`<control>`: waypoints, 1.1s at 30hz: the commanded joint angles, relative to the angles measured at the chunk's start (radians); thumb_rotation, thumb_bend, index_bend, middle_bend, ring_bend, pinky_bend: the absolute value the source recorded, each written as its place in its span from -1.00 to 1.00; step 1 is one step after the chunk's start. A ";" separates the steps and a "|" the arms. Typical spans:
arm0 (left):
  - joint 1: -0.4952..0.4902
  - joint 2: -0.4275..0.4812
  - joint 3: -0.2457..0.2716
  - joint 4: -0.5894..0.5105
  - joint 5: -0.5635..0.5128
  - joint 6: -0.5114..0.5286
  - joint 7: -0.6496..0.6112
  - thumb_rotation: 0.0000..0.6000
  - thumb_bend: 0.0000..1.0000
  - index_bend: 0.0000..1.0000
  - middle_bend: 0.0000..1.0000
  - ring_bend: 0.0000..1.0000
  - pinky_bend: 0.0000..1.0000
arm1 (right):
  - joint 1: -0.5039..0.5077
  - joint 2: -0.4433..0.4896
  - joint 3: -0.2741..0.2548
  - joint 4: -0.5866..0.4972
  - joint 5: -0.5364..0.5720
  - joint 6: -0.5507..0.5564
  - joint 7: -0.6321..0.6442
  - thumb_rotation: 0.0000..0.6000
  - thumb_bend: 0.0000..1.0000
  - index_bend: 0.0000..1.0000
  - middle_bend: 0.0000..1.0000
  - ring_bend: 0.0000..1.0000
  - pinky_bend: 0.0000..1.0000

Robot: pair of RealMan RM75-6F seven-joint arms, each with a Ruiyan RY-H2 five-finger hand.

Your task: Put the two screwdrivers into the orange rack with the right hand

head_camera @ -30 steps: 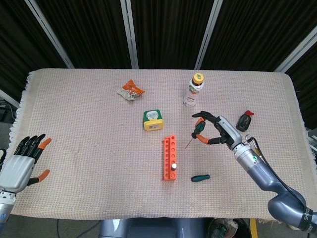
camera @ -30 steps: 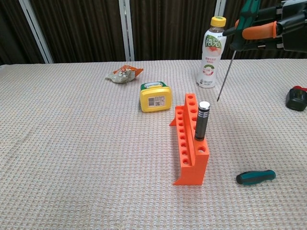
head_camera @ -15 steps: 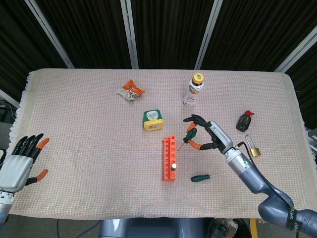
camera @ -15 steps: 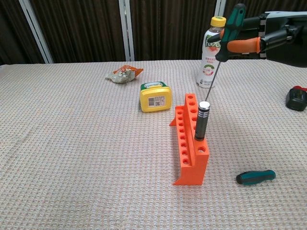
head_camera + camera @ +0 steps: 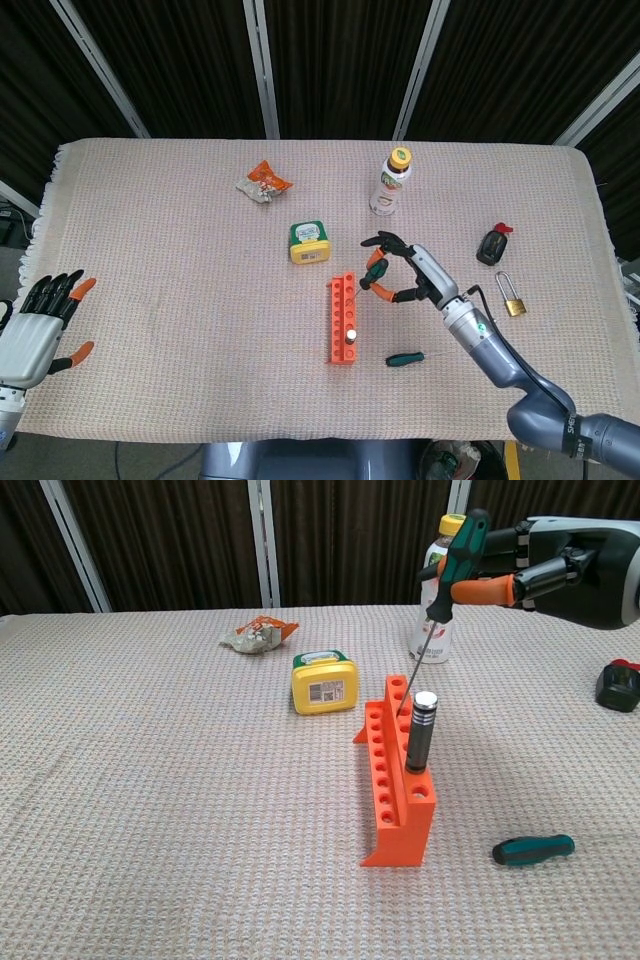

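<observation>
My right hand [image 5: 398,272] [image 5: 540,568] pinches a green-handled screwdriver [image 5: 447,585] [image 5: 372,268]; its thin shaft slants down-left, with the tip just above the far end of the orange rack [image 5: 397,777] [image 5: 342,318]. A black tool with a silver cap [image 5: 421,732] stands upright in a near hole of the rack. A second, short green screwdriver [image 5: 533,850] [image 5: 404,358] lies on the cloth right of the rack. My left hand [image 5: 38,330] hovers open at the table's near left edge, holding nothing.
A yellow box [image 5: 308,241] sits just behind the rack, a white bottle [image 5: 391,182] further back right, a crumpled snack wrapper [image 5: 263,182] at the back left. A black key fob [image 5: 492,244] and a brass padlock [image 5: 512,300] lie at the right.
My right hand has carried the screwdriver leftward, from well right of the rack to over its far end, tilting the shaft. The left hand has barely moved.
</observation>
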State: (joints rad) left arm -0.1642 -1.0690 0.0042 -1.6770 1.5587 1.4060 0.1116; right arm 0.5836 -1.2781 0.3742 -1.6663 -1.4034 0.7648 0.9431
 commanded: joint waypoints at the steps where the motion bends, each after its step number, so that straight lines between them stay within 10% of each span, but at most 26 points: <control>1: 0.000 -0.002 0.000 0.004 0.000 -0.001 -0.004 1.00 -0.52 -0.83 -1.00 -1.00 -1.00 | 0.013 -0.003 -0.008 -0.001 0.019 0.007 -0.019 1.00 0.14 0.21 -0.58 -1.00 -1.00; 33: 0.002 -0.012 0.000 0.020 -0.001 0.003 -0.021 1.00 -0.52 -0.83 -1.00 -1.00 -1.00 | 0.051 0.056 -0.050 -0.032 0.078 0.015 -0.044 1.00 0.14 0.22 -0.57 -1.00 -1.00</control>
State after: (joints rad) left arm -0.1625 -1.0812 0.0037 -1.6575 1.5580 1.4095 0.0904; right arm 0.6346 -1.2220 0.3256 -1.6989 -1.3258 0.7800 0.8979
